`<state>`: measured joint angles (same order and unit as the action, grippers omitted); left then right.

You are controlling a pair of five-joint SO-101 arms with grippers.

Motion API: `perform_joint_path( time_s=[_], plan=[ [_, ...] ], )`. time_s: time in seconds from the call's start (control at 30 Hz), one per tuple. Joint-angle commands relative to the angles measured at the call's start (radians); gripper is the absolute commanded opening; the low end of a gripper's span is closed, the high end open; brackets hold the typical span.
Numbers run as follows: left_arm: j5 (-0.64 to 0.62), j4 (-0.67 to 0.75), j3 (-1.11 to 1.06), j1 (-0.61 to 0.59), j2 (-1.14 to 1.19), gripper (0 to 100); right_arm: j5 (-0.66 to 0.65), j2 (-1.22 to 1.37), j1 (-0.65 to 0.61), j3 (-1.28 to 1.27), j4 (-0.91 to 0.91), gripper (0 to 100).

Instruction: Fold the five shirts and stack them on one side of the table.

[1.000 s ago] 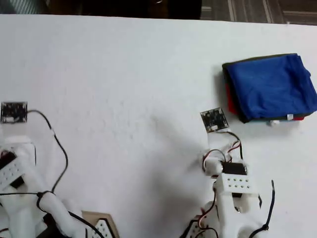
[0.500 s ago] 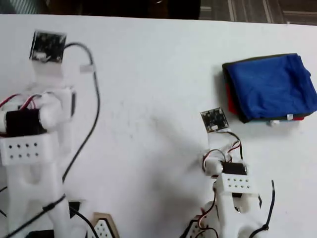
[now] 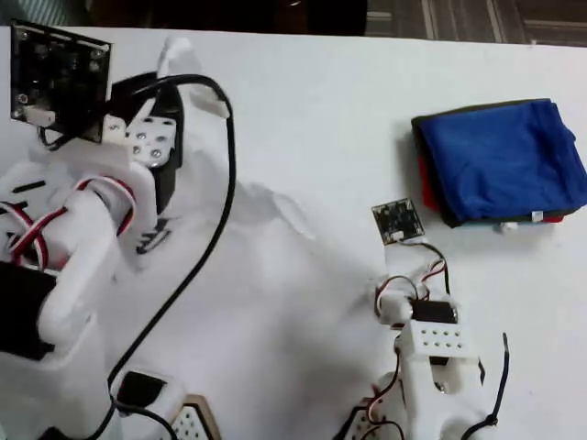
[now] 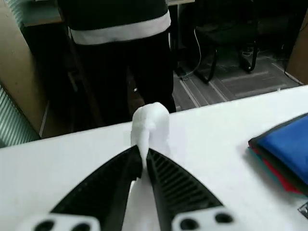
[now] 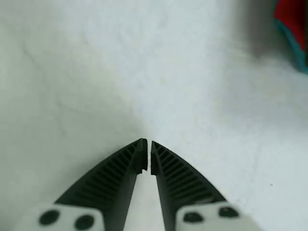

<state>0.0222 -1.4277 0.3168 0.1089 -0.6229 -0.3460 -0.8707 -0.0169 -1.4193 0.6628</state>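
Note:
A white shirt (image 3: pixel 303 128) lies over the left part of the table. My left gripper (image 3: pixel 170 73) (image 4: pixel 144 154) is raised above the table's left side and shut on a pinch of that white fabric (image 4: pixel 150 120), which pokes out past the fingertips. Folds (image 3: pixel 275 206) run from the pinch across the cloth. A stack of folded shirts (image 3: pixel 500 160) (image 4: pixel 284 144), blue on top with red, teal and black below, sits at the right. My right gripper (image 5: pixel 144 144) is shut and empty, just above the white table, with the stack's red and teal edge (image 5: pixel 293 24) beyond it.
The right arm (image 3: pixel 426 339) rests low at the near right edge, its cables trailing by it. A black cable (image 3: pixel 211 229) loops down from the raised left arm. A person stands behind the far table edge (image 4: pixel 115 29), with a chair (image 4: pixel 221 33) nearby.
The left arm rose from the near left corner and swung up toward the far left, lifting the white fabric so folds formed. The right arm and the stack stayed still.

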Motion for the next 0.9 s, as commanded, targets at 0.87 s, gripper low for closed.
perform_joint_path(
  time_s=[0.87],
  plan=[
    [0.324,0.717,-1.399,-1.043,-0.02,3,-0.002,-0.018,-0.197,0.089,0.056,17.5]
  ],
)
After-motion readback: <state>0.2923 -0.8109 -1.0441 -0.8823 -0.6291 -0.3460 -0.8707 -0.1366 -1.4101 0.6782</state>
